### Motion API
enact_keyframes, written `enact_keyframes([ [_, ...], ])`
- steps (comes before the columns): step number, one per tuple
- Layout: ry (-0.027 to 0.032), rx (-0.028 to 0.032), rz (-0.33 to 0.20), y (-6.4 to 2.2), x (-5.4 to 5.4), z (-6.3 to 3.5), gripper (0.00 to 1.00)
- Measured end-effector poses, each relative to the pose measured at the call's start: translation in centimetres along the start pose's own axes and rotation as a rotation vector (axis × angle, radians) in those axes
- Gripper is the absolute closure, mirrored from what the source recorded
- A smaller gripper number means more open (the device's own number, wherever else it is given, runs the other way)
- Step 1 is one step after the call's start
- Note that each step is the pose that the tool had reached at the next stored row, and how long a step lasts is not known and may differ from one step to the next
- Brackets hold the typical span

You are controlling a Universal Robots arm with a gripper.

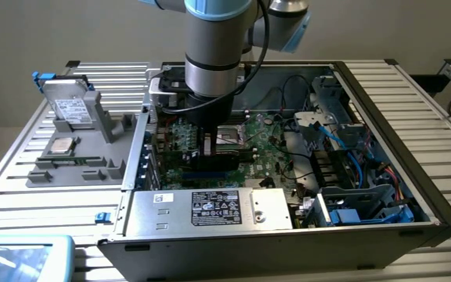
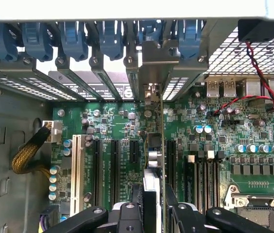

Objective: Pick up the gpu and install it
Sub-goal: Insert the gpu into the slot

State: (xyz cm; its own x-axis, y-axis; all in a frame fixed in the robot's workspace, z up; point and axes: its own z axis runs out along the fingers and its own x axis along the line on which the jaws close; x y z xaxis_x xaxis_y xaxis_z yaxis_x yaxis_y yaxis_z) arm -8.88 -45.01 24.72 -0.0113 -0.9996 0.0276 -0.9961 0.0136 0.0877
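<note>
gpu [image 2: 152,156] edge-on in end effector [image 2: 154,194], upright over motherboard [image 2: 224,133]

One arm [image 1: 218,47] with one hand [image 1: 209,147] was counted, and one gpu [image 1: 225,157]. One case [image 1: 382,103] was seen on one bench [image 1: 14,176], and within it one motherboard [image 1: 269,147] and one power supply [image 1: 209,208] were counted. On one grey tray [image 1: 77,176], one hard drive [image 1: 70,106], one processor [image 1: 61,145] and one memory stick [image 1: 73,158] were counted. In the wrist view, one white slot [image 2: 76,167] and one yellow cable bundle [image 2: 27,155] were noted.
</note>
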Motion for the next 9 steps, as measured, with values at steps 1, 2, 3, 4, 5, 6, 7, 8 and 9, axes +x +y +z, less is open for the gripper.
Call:
enact_keyframes([
  [1,0.0,0.0001,0.0,0.0,0.0,0.0,0.72],
  [2,-0.0001,0.0,0.0,0.0,0.0,0.0,0.72],
  [3,-0.0001,0.0,0.0,0.0,0.0,0.0,0.72],
  [4,-0.0002,0.0003,0.0,0.05,0.0,0.01,0.72],
  [5,-0.0002,0.001,0.0,0.14,0.0,0.03,0.72],
  [6,-0.0003,0.0009,0.0,0.17,-0.01,0.03,0.72],
  [7,-0.0001,0.0008,0.0,0.18,-0.01,0.03,0.72],
  [8,0.0001,0.0007,0.0,0.19,0.0,0.02,0.72],
  [9,0.0002,0.0006,0.0,0.2,0.0,0.02,0.72],
])
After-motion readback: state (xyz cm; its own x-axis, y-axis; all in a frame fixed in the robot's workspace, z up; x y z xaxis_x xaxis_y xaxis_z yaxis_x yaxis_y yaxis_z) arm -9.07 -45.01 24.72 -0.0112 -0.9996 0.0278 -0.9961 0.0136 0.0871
